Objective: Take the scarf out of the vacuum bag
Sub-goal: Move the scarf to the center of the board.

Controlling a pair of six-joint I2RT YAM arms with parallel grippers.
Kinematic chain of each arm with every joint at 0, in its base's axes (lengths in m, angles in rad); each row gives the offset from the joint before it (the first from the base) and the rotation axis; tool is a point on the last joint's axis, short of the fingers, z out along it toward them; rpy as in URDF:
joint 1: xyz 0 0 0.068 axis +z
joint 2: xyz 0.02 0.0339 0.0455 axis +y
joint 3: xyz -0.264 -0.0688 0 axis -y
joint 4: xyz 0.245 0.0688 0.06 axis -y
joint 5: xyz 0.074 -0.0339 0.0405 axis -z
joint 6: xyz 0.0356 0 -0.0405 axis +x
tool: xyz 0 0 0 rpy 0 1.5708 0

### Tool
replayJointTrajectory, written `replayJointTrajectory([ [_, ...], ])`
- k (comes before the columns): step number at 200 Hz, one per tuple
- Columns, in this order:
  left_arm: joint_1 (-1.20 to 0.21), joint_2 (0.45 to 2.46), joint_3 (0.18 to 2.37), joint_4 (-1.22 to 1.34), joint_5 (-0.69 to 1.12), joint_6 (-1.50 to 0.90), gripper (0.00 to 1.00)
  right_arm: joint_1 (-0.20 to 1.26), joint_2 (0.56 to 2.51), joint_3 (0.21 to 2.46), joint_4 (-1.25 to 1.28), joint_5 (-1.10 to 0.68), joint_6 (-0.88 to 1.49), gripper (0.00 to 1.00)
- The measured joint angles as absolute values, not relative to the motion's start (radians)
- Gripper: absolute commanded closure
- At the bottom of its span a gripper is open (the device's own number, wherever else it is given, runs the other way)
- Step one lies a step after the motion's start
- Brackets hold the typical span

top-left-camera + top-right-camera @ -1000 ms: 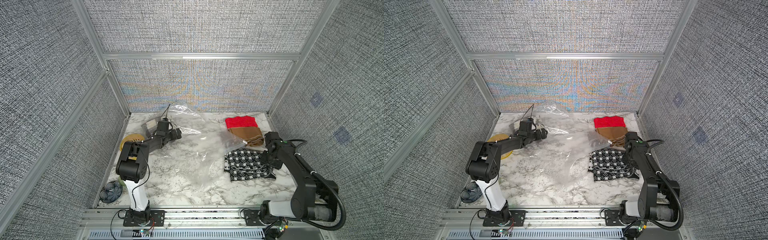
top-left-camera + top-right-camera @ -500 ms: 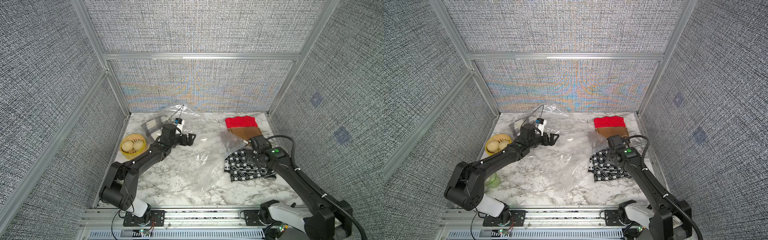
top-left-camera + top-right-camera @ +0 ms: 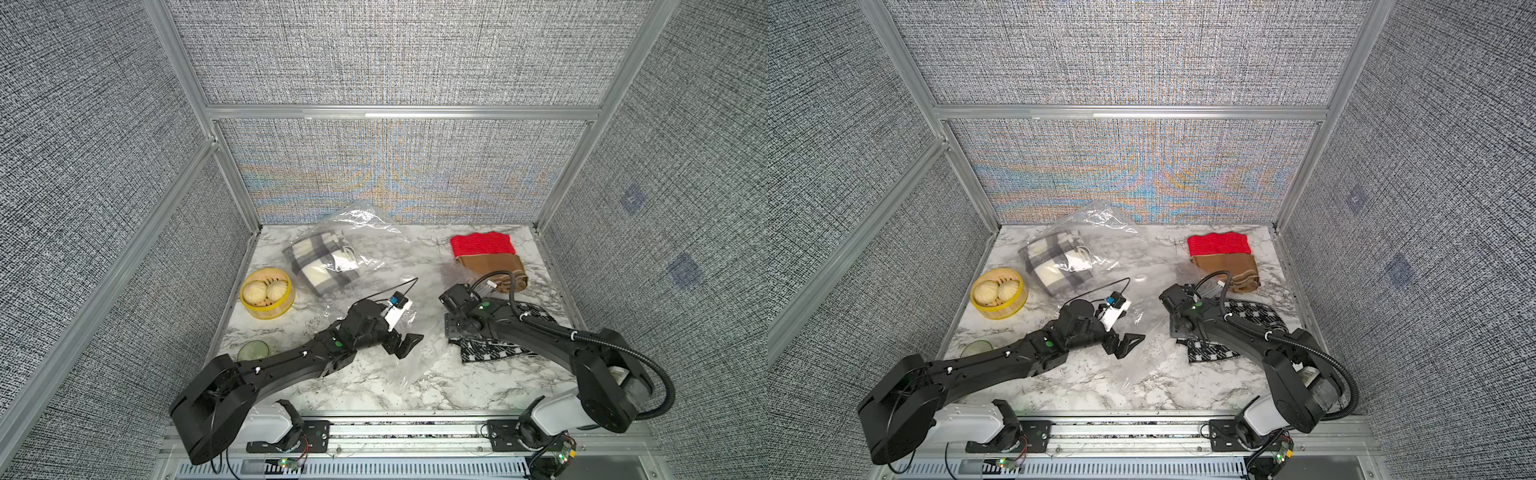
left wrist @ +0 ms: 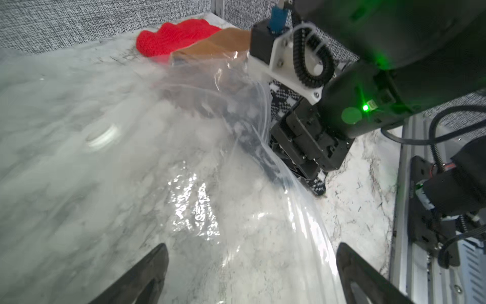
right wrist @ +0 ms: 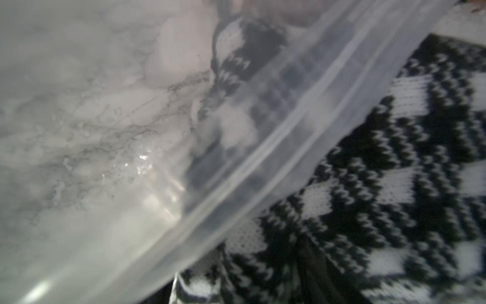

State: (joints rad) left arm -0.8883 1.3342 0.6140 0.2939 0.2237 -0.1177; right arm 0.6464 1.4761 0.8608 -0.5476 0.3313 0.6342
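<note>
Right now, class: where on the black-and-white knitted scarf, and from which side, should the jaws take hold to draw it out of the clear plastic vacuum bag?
Probably the uncovered stretch of the black-and-white knitted scarf, from above, on the side away from the clear plastic vacuum bag. The bag's zip-seal edge lies across only one end; the rest lies bare.

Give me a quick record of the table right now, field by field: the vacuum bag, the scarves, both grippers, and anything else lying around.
vacuum bag: clear, flat on the middle of the marble table
black-and-white scarf: across the bag's zip edge, mostly outside; one end shows through the plastic
left gripper: open, over the bag, empty
right gripper: down at the black-and-white scarf; jaws hidden
plaid scarf: inside the same clear bag, back left
red knit scarf, brown scarf: back right, touching
bamboo steamer: two buns inside, left edge
</note>
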Motion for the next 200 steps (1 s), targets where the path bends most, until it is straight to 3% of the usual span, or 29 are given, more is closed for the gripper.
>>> replayJointTrajectory([
  [48,-1.008,1.402,0.658,0.333,0.086,-0.084,0.0,0.643,1.536,0.796,-0.423,0.401,0.682,0.3],
  [56,-1.03,1.421,0.683,0.33,0.05,-0.081,0.0,0.642,1.539,0.779,-0.401,0.416,0.683,0.35],
  [79,-1.061,1.524,0.713,0.378,-0.001,-0.069,0.04,0.608,1.537,0.732,-0.316,0.433,0.671,0.63],
  [107,-1.109,1.649,0.726,0.378,-0.08,-0.056,0.12,0.543,1.53,0.686,-0.194,0.4,0.648,0.75],
  [118,-1.116,1.672,0.736,0.381,-0.115,-0.054,0.22,0.533,1.52,0.667,-0.16,0.381,0.643,0.79],
  [138,-1.115,1.692,0.749,0.387,-0.202,-0.064,0.57,0.515,1.495,0.633,-0.104,0.343,0.63,0.81],
  [159,-1.116,1.71,0.778,0.379,-0.326,-0.1,0.81,0.477,1.439,0.578,-0.04,0.273,0.622,0.82],
  [180,-1.109,1.706,0.792,0.372,-0.426,-0.126,1.0,0.384,1.371,0.491,0.065,0.119,0.621,0.84],
  [200,-1.085,1.686,0.81,0.336,-0.465,-0.142,1.0,0.295,1.339,0.453,0.118,-0.027,0.62,0.84],
])
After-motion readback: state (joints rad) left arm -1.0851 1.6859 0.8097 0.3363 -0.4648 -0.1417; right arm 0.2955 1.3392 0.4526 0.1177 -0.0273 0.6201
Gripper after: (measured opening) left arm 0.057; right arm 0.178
